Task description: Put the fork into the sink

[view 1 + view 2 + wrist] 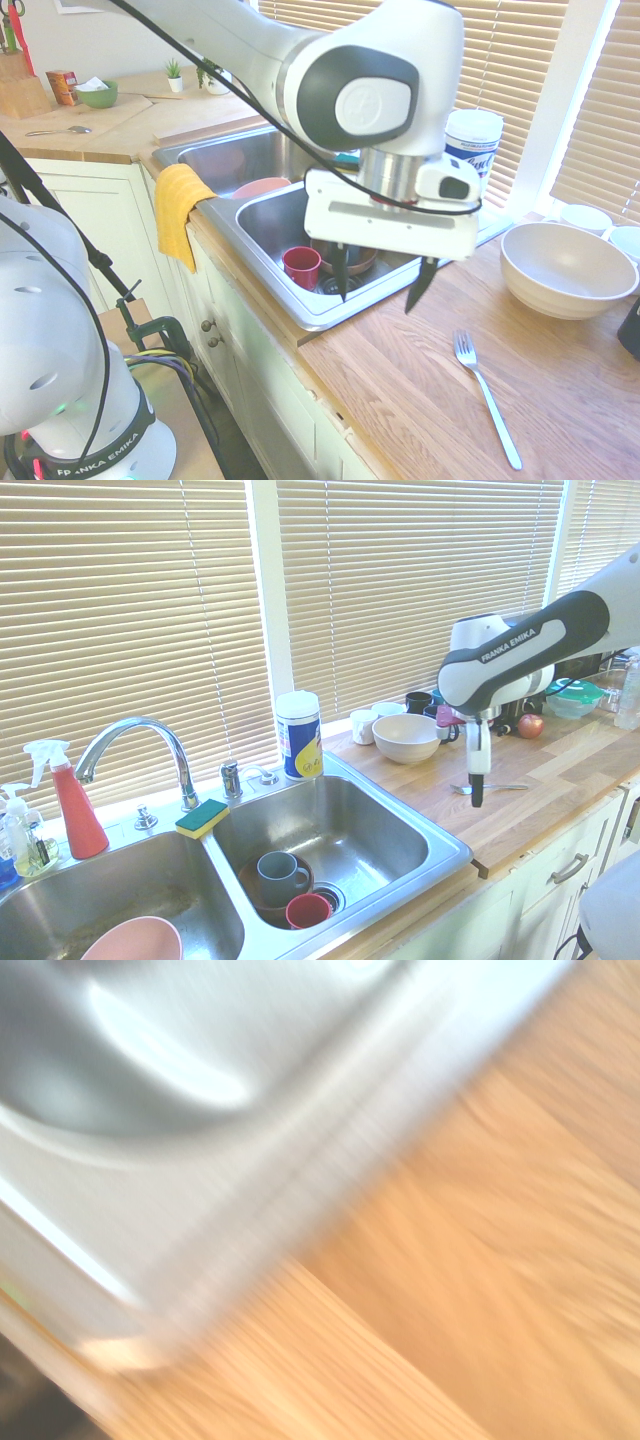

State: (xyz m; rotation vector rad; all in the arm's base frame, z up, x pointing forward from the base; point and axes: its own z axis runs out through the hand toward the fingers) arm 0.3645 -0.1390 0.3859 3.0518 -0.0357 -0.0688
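First exterior view: fork (486, 398) lies on the wooden tabletop (400, 400), near side, tines toward the sink. Claw (378, 292) above, fingers spread, nothing between them. Beyond, in the sink (318, 322), a red mug (301, 267); farther off, a green bowl (97, 95).

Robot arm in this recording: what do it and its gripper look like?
The arm is glossy white with rounded dark grey panels, one lettered "FRANKA EMIKA", and a thin black cable runs along it. The gripper has a wide, boxy white body and two slim black fingers that taper towards the tips.
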